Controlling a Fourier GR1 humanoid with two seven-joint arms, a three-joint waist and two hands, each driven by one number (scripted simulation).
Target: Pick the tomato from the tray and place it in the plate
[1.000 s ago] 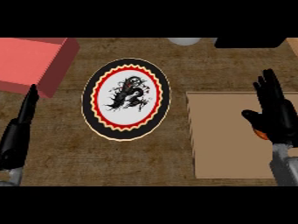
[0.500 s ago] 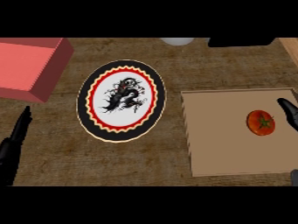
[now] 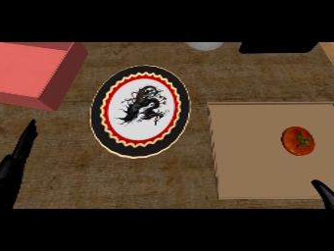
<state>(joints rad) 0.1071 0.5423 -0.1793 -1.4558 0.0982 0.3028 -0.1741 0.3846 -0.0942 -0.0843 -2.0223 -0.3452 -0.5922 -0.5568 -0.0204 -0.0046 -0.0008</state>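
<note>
Tomato (image 3: pixel 297 140) on tray (image 3: pixel 256 162), up-left of the nearer right hand (image 3: pixel 328 196), whose finger state cannot be told; left hand (image 3: pixel 10 169) extended, left of the plate (image 3: pixel 104 110).

Left hand (image 3: pixel 11 169): black throughout, long and narrow in outline, tapering to a slim pointed tip; surface smooth with a faint sheen along its length, slightly knobbly where segments meet. No markings, cables or screws visible.

Right hand (image 3: pixel 328 195): black, only a small curved, pointed part in view at the lower edge; same smooth finish.

Forearms: not visible.
</note>
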